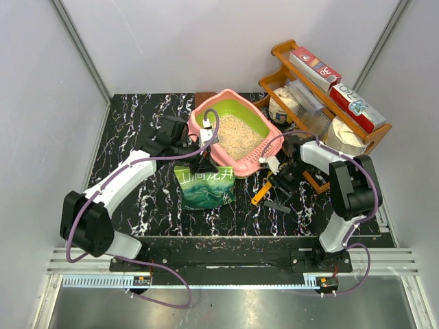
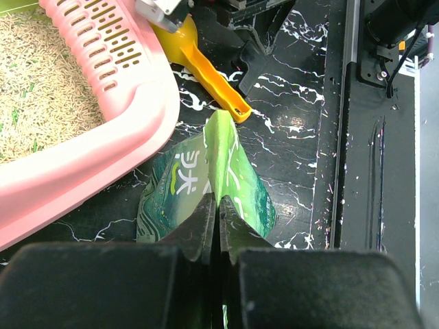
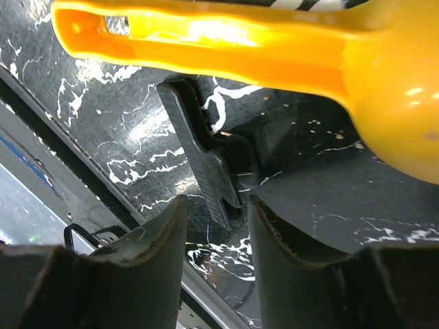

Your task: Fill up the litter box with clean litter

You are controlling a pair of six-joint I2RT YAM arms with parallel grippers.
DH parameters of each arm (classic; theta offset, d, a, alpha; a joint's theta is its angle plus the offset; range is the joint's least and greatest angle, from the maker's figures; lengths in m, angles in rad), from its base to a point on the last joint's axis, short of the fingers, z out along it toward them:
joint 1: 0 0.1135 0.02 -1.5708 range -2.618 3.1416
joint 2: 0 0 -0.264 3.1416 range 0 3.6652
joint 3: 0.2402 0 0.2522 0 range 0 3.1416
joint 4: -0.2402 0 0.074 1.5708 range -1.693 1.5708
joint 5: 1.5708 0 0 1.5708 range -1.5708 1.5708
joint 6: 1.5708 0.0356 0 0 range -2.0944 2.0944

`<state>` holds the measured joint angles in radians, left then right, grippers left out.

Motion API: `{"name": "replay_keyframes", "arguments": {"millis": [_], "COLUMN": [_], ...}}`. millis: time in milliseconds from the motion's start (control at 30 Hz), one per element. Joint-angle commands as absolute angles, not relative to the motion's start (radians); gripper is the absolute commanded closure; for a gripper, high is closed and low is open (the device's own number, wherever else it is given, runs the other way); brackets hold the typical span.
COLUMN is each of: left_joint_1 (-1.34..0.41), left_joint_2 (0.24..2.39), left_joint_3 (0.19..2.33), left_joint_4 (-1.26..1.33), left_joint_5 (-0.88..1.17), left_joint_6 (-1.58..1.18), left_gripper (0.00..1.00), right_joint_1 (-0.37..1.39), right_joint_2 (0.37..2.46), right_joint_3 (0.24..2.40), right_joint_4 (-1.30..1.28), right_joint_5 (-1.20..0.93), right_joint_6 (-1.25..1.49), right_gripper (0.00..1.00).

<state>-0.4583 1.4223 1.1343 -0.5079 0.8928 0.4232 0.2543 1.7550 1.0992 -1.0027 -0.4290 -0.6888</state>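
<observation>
Left gripper: jaws fully closed on the top fold of the green bag. The bag stands on the table just beside the litter box, on its near side. Only the left wrist view shows the pinch. From the top camera my own wrist covers it.

Right gripper: jaws about half open, clamped on nothing. The right wrist view shows a flat black piece lying on the table with its end in the gap between my fingers. I can't tell if they touch it. The yellow scoop lies just beyond it. The top camera adds where that scoop sits: off the slotted end of the litter box, handle pointing toward the near edge.

The litter box is at back-centre of the table, pink with green inner walls, slotted lip toward my right arm. Litter covers its floor as a tan layer. The left wrist view shows the grains up close, with a few green flecks among them.

Count: one litter box, one green bag, one yellow scoop, one flat black piece. There is also one wooden rack at back right, visible only from the top camera, with two long red-and-white boxes on its upper shelf.
</observation>
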Motion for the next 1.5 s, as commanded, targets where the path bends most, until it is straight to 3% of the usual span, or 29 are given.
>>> {"name": "replay_keyframes", "arguments": {"millis": [0, 67, 200, 400, 600, 667, 767, 800, 1133, 1467], "left_joint_1": [-0.462, -0.462, -0.46, -0.462, -0.462, -0.462, -0.462, -0.462, -0.463, -0.465], "left_joint_2": [1.413, 1.416, 1.42, 1.427, 1.431, 1.431, 1.431, 1.43, 1.433, 1.442], "left_joint_3": [1.16, 1.16, 1.161, 1.164, 1.167, 1.167, 1.164, 1.164, 1.167, 1.181], "left_joint_4": [-0.511, -0.512, -0.512, -0.512, -0.512, -0.512, -0.512, -0.514, -0.514, -0.512], "left_joint_5": [0.894, 0.894, 0.896, 0.9, 0.899, 0.896, 0.896, 0.894, 0.897, 0.894], "left_joint_6": [0.443, 0.446, 0.445, 0.442, 0.442, 0.44, 0.442, 0.442, 0.437, 0.43], "left_gripper": [1.0, 1.0, 1.0, 1.0, 1.0, 1.0, 1.0, 1.0, 1.0, 1.0], "right_joint_1": [0.252, 0.25, 0.252, 0.252, 0.25, 0.252, 0.252, 0.25, 0.258, 0.452], "right_joint_2": [1.766, 1.763, 1.756, 1.793, 1.848, 1.852, 1.832, 1.815, 1.432, 1.413], "right_joint_3": [1.074, 1.071, 1.069, 1.077, 1.083, 1.085, 1.078, 1.077, 1.26, 1.379], "right_joint_4": [-0.996, -0.994, -0.982, -0.997, -1.012, -1.02, -1.025, -1.029, -1.364, -0.961], "right_joint_5": [-0.5, -0.52, -0.555, -0.557, -0.574, -0.586, -0.604, -0.607, -0.696, -0.703], "right_joint_6": [-0.752, -0.768, -0.772, -0.761, -0.769, -0.773, -0.779, -0.781, -1.133, -0.805], "right_gripper": [0.58, 0.72, 0.78, 0.65, 0.67, 0.74, 0.99, 1.0, 1.0, 1.0]}}
